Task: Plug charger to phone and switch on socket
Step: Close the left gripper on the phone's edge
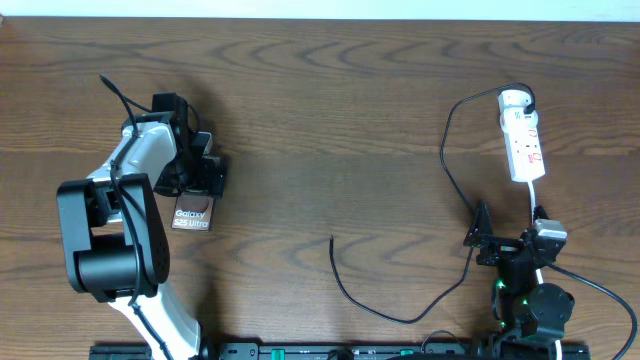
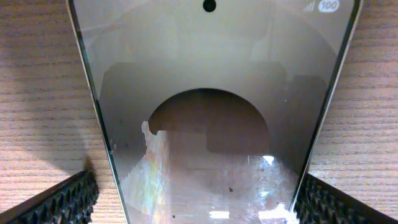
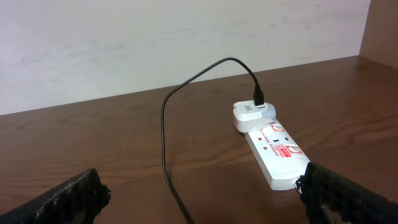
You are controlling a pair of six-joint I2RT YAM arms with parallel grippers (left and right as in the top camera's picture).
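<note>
The phone [image 1: 192, 215], a dark slab with white "Galaxy" lettering, lies flat at the left. In the left wrist view the phone's glossy face [image 2: 211, 93] fills the frame. My left gripper [image 1: 198, 183] is open and straddles the phone's middle, with a finger at each long edge [image 2: 199, 208]. The white socket strip [image 1: 522, 140] lies at the right, also seen in the right wrist view [image 3: 277, 152]. The black charger cable [image 1: 446, 150] runs from a white adapter [image 3: 249, 113] on the strip to a loose tip [image 1: 332, 239]. My right gripper [image 1: 505, 232] is open and empty [image 3: 205, 205], short of the strip.
The cable loops over the table's front middle [image 1: 400, 318]. The strip's white cord [image 1: 535, 200] runs toward the right arm's base. A pale wall [image 3: 186, 43] stands behind the table.
</note>
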